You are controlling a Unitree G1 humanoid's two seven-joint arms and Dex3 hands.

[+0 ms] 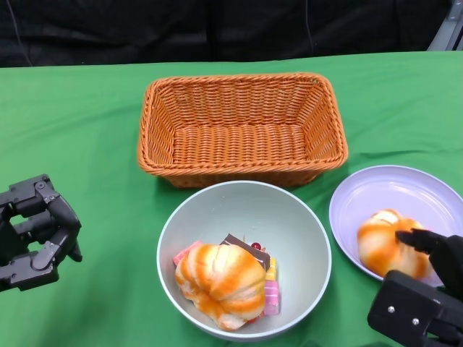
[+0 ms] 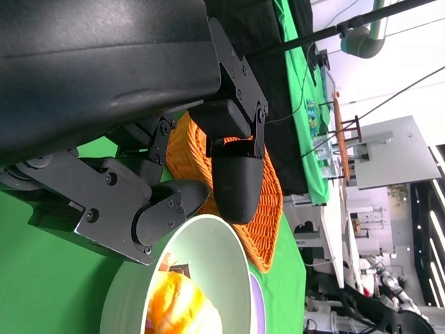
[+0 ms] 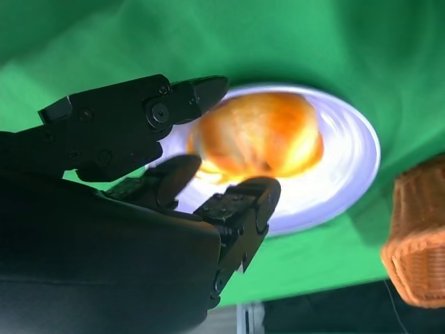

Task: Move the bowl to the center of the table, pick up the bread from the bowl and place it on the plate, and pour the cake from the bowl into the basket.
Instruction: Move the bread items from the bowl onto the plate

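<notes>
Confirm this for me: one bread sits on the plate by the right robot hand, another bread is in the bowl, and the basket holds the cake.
Not quite. The head view shows the basket empty; the cake lies in the bowl beside that bread. The rest stands: bread on the plate by the right robot hand.

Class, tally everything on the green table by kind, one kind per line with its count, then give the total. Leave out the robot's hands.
Bread: 2, one in the bowl, one on the plate
Cake pieces: cannot count, half hidden under the bread
Bowl: 1
Plate: 1
Basket: 1
Total: 5, plus the cake
</notes>
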